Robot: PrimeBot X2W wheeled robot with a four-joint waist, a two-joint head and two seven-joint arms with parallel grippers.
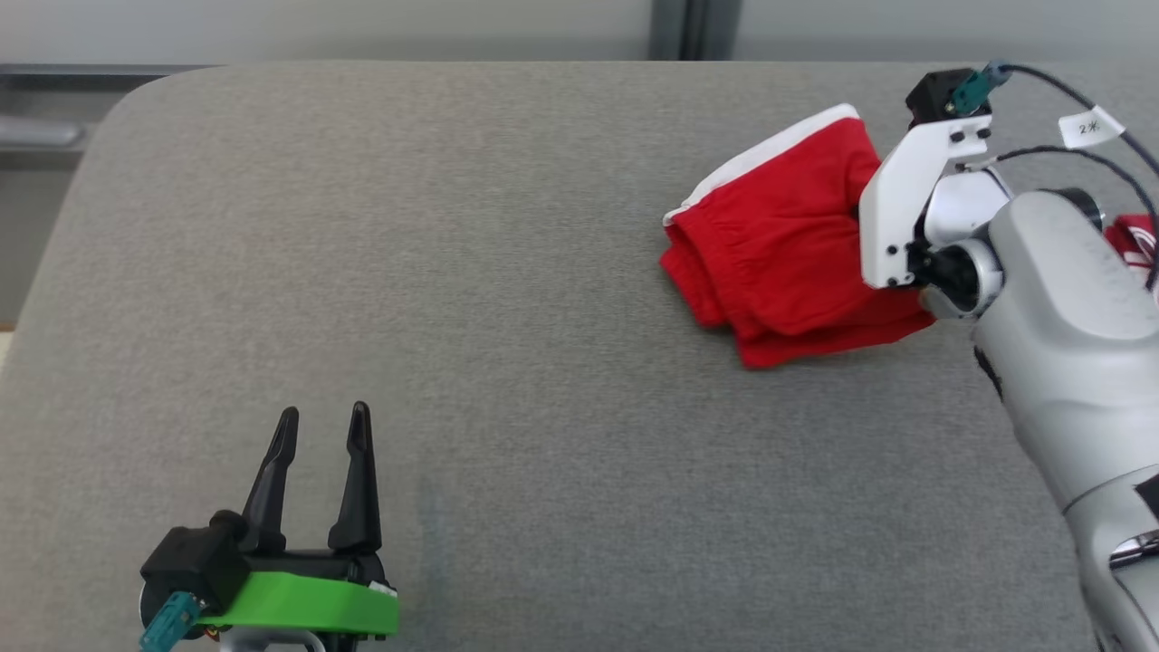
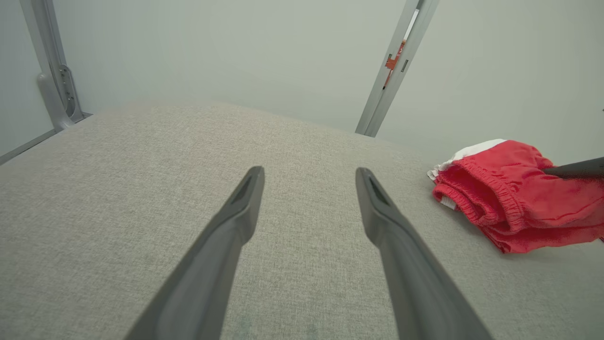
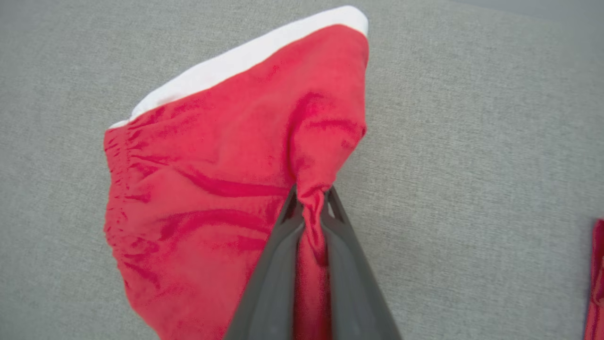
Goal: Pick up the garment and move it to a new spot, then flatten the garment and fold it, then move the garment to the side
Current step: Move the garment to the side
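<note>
The red garment, with a white band along its far edge, lay bunched on the grey cloth-covered desk, toward the far right of the head view. The right hand had its two dark fingers drawn nearly together on a twisted ridge of the red fabric at the garment's near right edge, the pinched cloth running down between them (the right wrist view made this plain). From the head the fingertips themselves were hidden behind the pale wrist and its white bracket, which stood over the garment's right side. The left hand was at the lower left, well apart from the garment, its fingers spread wide with nothing between them, pointing away across bare desk. In the left wrist view the garment showed at the far right, a dark finger of the other arm touching its top. A scrap of another red cloth showed at the right edge, beside the right arm.
</note>
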